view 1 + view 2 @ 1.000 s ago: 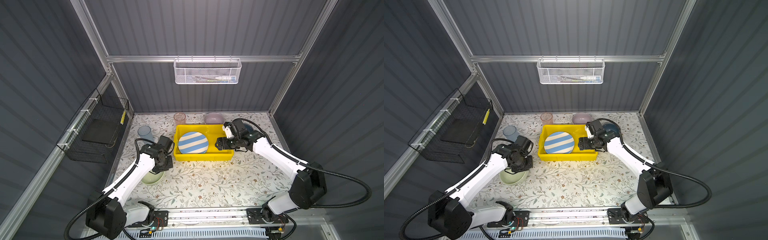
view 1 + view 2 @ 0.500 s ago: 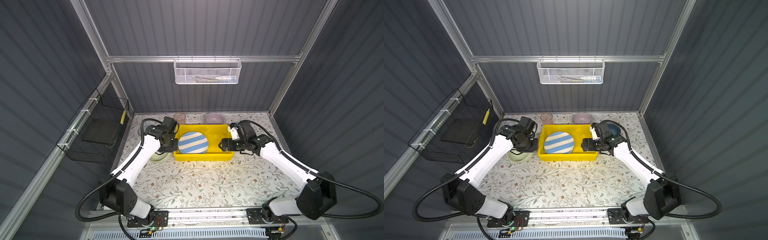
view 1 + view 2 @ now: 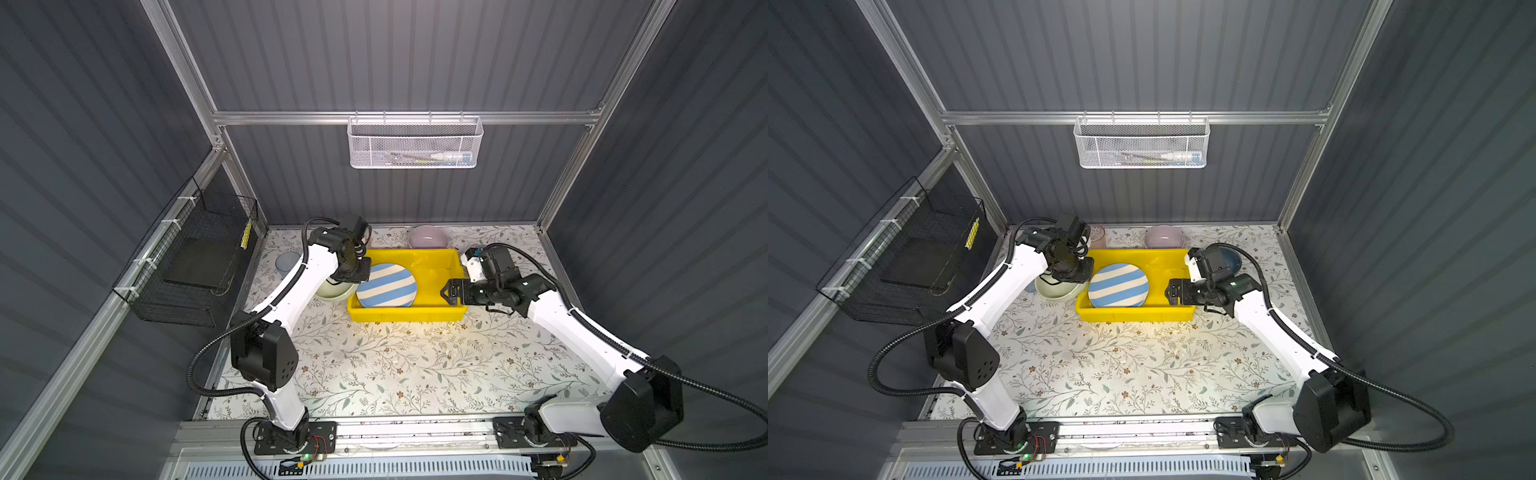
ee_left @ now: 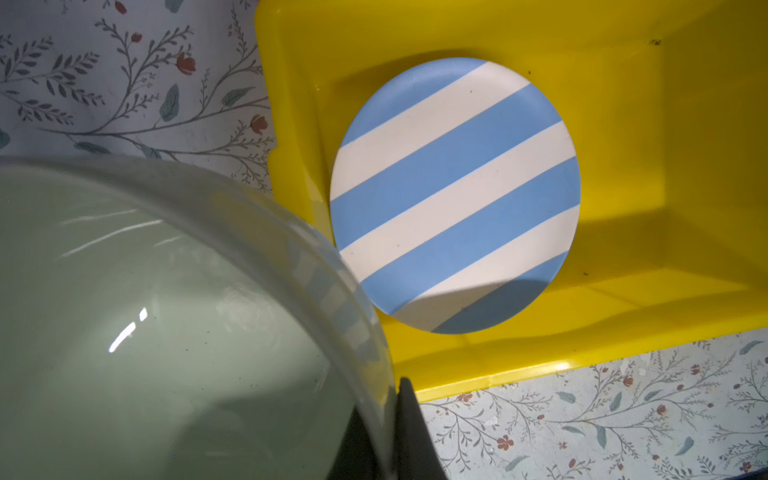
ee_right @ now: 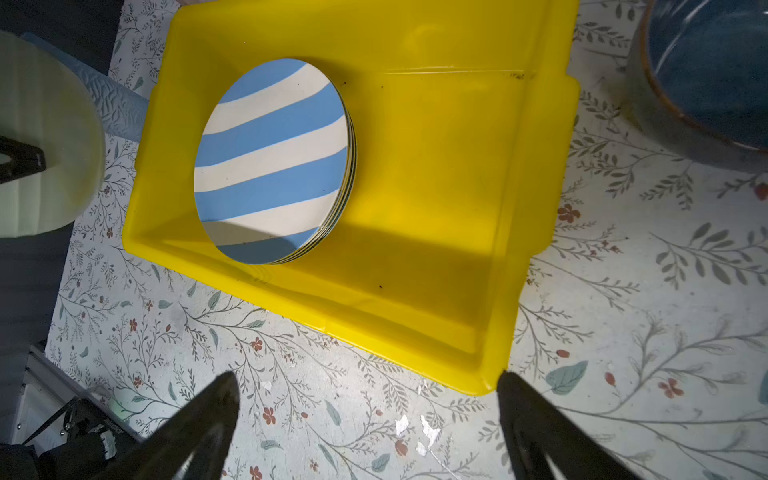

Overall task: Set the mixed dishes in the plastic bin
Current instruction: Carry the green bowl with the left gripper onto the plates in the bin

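**Top views.** I see the yellow plastic bin (image 3: 407, 319) on the floral tabletop (image 3: 415, 365), toward the back wall. The blue-white striped plate (image 3: 386, 286) lies in its left half, and the right half of the bin floor is bare. My left gripper (image 3: 352, 277) sits at the bin's left wall above the pale green bowl (image 3: 332, 293), whose body is just outside that wall. The wrist hides the fingers from here. My right gripper (image 3: 449, 293) points leftward over the bin's right end. The lilac bowl (image 3: 428, 237) stands just behind the rear rim, and the blue tumbler (image 3: 286, 262) is near the left tabletop edge. In a top view the pink tumbler (image 3: 1097, 233) and the blue bowl (image 3: 1232, 261) show past the arms. The tabletop in front of the bin is open.

**Left wrist view.** The left gripper (image 4: 382, 432) is clamped on the pale green bowl (image 4: 166, 332) at its rim. The bowl's edge overlaps the bin's corner and the striped plate's edge.

**Right wrist view.** The right gripper (image 5: 365, 390) is spread wide with nothing between its fingers. One fingertip (image 5: 513, 390) lies at the bin's near corner, and I cannot tell whether it touches. Only this view shows that the striped plate tops a stack of plates (image 5: 349, 195). The blue bowl (image 5: 715, 70) stands apart from the bin's outer wall.
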Controlling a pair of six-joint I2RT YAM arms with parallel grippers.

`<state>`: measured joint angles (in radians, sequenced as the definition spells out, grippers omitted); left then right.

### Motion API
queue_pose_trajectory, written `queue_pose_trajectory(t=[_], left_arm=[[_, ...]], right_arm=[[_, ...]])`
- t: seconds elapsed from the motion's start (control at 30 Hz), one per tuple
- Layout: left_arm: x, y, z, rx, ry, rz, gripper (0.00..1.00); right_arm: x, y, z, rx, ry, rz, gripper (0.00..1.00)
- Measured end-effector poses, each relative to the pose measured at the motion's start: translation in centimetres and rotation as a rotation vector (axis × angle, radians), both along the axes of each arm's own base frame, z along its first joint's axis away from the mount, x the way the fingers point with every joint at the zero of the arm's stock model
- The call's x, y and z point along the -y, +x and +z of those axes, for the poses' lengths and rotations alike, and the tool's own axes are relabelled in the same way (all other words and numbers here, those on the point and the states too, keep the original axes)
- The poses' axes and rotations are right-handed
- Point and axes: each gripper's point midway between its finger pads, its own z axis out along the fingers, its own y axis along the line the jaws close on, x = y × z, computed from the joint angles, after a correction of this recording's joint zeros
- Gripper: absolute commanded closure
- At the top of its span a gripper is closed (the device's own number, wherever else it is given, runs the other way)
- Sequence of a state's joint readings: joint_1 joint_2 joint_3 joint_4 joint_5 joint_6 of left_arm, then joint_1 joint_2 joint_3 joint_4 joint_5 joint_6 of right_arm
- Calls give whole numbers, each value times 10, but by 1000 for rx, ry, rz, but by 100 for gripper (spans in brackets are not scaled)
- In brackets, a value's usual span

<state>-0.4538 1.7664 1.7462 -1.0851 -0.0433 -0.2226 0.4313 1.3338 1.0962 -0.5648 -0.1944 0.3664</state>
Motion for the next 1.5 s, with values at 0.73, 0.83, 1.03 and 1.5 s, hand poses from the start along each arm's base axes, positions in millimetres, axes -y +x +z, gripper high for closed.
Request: queue_pose_trajectory(t=[0.73, 0.83, 1.03, 1.5], left_arm=[[87, 23, -38, 2, 122, -181, 100], [96, 21, -46, -5, 130, -201, 100], [105, 17, -60, -28, 144, -223, 100], [110, 22, -65, -14, 135, -223, 100]], right_arm=[[4, 1, 2, -6, 17, -24, 1], [3, 1, 2, -7, 20, -26, 1], [4, 1, 2, -9, 22, -31, 1], [4, 2, 1, -10, 32, -39, 1]])
